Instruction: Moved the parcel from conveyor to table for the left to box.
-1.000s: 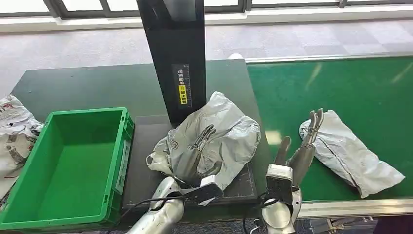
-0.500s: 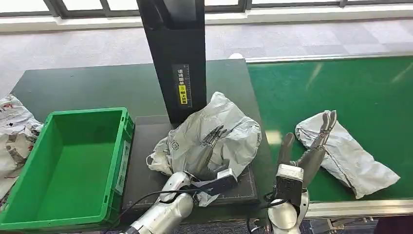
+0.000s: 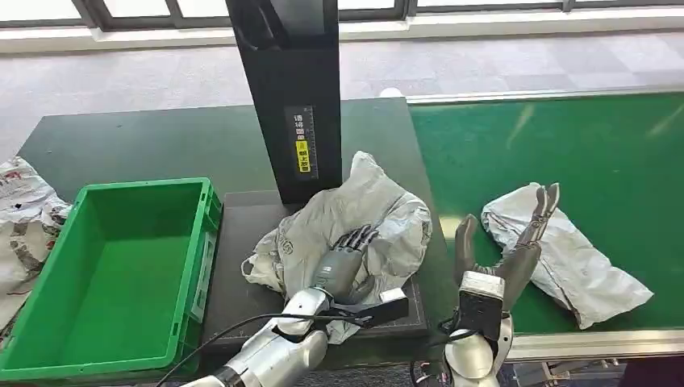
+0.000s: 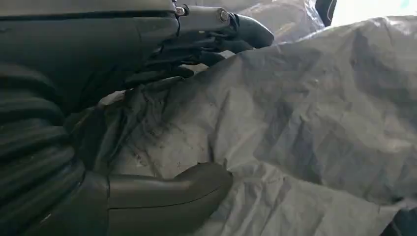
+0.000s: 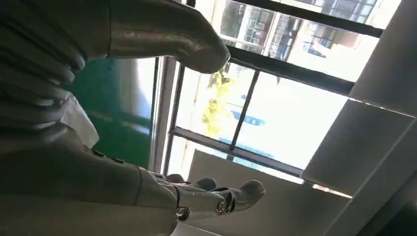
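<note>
A crumpled grey parcel (image 3: pixel 367 210) lies on the black pad (image 3: pixel 238 266) of the dark table, against a black post. My left hand (image 3: pixel 343 262) lies open on its near side, fingers spread over the top. In the left wrist view the parcel (image 4: pixel 305 123) bulges between the thumb (image 4: pixel 172 189) and the fingers (image 4: pixel 221 34). My right hand (image 3: pixel 504 246) stands upright and open at the conveyor's near edge, holding nothing. A second grey parcel (image 3: pixel 581 258) lies on the green conveyor (image 3: pixel 565 145) just behind it.
A green crate (image 3: pixel 145 187) sits on the table left of the pad. The black post (image 3: pixel 294 97) rises behind the parcel. More crumpled parcels (image 3: pixel 24 218) lie at the far left edge. A metal rail (image 3: pixel 581 339) runs along the conveyor's front.
My left hand moved down onto the parcel and turned, its fingers still open. The right hand moved slightly right; the conveyor parcel drifted slightly left.
</note>
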Tool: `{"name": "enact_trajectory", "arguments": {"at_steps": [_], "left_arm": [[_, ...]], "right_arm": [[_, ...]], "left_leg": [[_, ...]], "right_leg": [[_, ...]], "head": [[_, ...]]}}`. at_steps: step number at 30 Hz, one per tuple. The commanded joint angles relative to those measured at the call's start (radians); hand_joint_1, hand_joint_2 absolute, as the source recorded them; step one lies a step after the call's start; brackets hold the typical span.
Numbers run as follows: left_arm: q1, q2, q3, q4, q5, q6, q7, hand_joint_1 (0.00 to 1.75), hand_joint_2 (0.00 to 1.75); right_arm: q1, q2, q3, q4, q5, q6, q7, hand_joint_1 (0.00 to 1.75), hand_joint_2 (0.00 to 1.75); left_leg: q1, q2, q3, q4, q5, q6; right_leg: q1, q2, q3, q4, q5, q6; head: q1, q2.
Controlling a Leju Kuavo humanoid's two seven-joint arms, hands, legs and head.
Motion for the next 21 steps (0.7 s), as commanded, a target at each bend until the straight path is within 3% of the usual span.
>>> {"name": "enact_trajectory", "arguments": {"at_steps": [1,2,3,4,5,21], "left_arm": [[-0.055,0.015,-0.059,0.138,-0.069,-0.059,0.083,0.0,1.75],[-0.054,0.015,-0.059,0.139,-0.078,-0.063,0.09,0.07,1.75],[-0.054,0.015,-0.057,0.139,-0.106,-0.077,0.111,0.33,1.75],[-0.054,0.015,-0.057,0.139,-0.106,-0.077,0.111,1.54,1.75],[-0.054,0.015,-0.054,0.144,-0.126,-0.092,0.127,1.75,1.75],[-0.042,0.022,-0.018,0.127,-0.304,-0.06,0.212,1.75,1.75]], "right_arm": [[-0.03,0.035,-0.035,0.05,-0.014,0.002,0.001,0.0,1.75],[-0.031,0.034,-0.036,0.053,-0.015,0.002,0.001,0.0,1.75],[-0.032,0.034,-0.037,0.053,-0.015,0.002,0.001,0.0,1.75],[-0.032,0.034,-0.037,0.053,-0.015,0.002,0.001,0.0,1.75],[-0.027,0.035,-0.037,0.049,-0.015,0.002,0.001,0.0,1.75],[-0.021,0.02,-0.011,0.052,-0.045,0.002,0.001,0.0,1.75]], "left_leg": [[0.0,0.003,0.002,-0.001,0.0,0.001],[0.0,0.003,0.002,-0.002,0.0,0.001],[0.0,0.003,0.001,-0.001,0.0,0.001],[0.0,0.003,0.001,-0.001,0.0,0.001],[0.0,0.003,0.001,-0.001,0.0,0.001],[0.0,0.004,0.002,-0.003,0.0,0.001]], "right_leg": [[0.001,-0.001,0.001,-0.002,0.001,-0.001],[0.001,0.0,0.001,-0.002,0.001,-0.001],[0.0,0.0,0.001,-0.001,0.0,0.0],[0.001,0.001,0.001,-0.001,0.001,-0.001],[0.001,0.0,0.001,-0.001,0.001,-0.001],[0.001,0.001,0.006,-0.002,0.001,-0.001]], "head": [[0.0,0.0],[0.0,0.0],[0.0,0.0],[0.0,0.0],[0.0,0.0],[0.0,0.0]]}}
